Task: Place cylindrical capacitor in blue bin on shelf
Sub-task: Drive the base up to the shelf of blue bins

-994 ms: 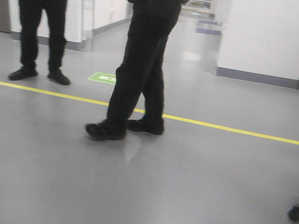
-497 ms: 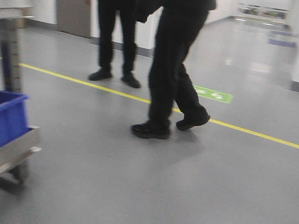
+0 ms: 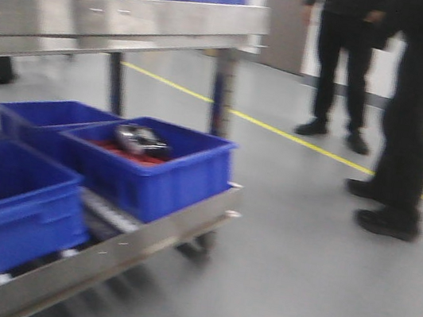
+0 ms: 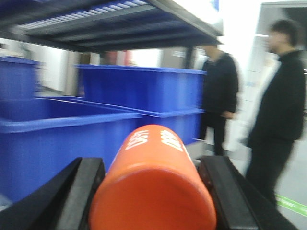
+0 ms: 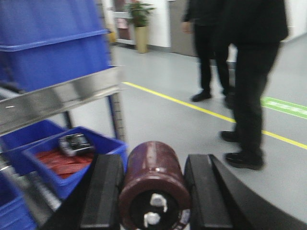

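Clamping the capacitor [image 5: 153, 184] from both sides, the right claw [image 5: 154, 191] is closed partway onto its dark maroon body. The end facing the camera carries two pale terminals, and no writing on it can be read. From that claw, a blue bin [image 5: 106, 143] sits at 9 o'clock on the lower level of the shelf [image 5: 117, 115]. It holds red parts [image 5: 57, 160] and a black-and-silver item [image 5: 74, 143]. The capacitor is in the claw, outside the bin. At 11 o'clock the shiny rail [image 5: 57, 98] fronts the upper level, where the top bins [image 5: 53, 43], also blue, stand. At 1 o'clock two people [image 5: 254, 72] in black stand on the grey floor by a yellow line [image 5: 192, 108]. A green marking [image 5: 288, 106] lies at 2 o'clock and a potted plant [image 5: 140, 24] stands at 12.

The left claw [image 4: 153, 191] pinches an orange can [image 4: 153, 187], its black fingers [image 4: 81, 191] pressed on either side. White print runs across the can's top but is too blurred to read for sure. Beyond it, from 9 to 12 o'clock, are more blue bins under a roller track, and the two people stand at 2 o'clock.
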{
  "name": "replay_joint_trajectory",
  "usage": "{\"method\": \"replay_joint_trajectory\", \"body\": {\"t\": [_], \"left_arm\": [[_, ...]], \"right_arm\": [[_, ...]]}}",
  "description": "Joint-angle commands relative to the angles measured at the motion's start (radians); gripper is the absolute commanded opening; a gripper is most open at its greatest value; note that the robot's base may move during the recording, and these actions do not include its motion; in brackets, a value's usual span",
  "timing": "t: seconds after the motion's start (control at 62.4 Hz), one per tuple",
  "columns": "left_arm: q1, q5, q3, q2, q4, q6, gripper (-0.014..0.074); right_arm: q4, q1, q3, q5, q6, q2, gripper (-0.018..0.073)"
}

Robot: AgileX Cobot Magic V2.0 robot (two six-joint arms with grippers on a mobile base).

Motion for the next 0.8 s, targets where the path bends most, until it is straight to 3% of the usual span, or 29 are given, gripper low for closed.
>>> {"method": "replay_joint_trajectory", "body": {"t": [0.0, 0.786], "left_arm": [[0.002, -0.018, -0.003, -0.005, 0.004, -0.005, -0.0111], [0.006, -0.018, -0.003, -0.005, 0.004, -0.005, -0.0111]], "right_arm": [[0.004, 0.002, -0.002, -0.027, -0.005, -0.003, -0.0163], [0.004, 0.002, -0.002, -0.027, -0.005, -0.003, -0.0163]]}}
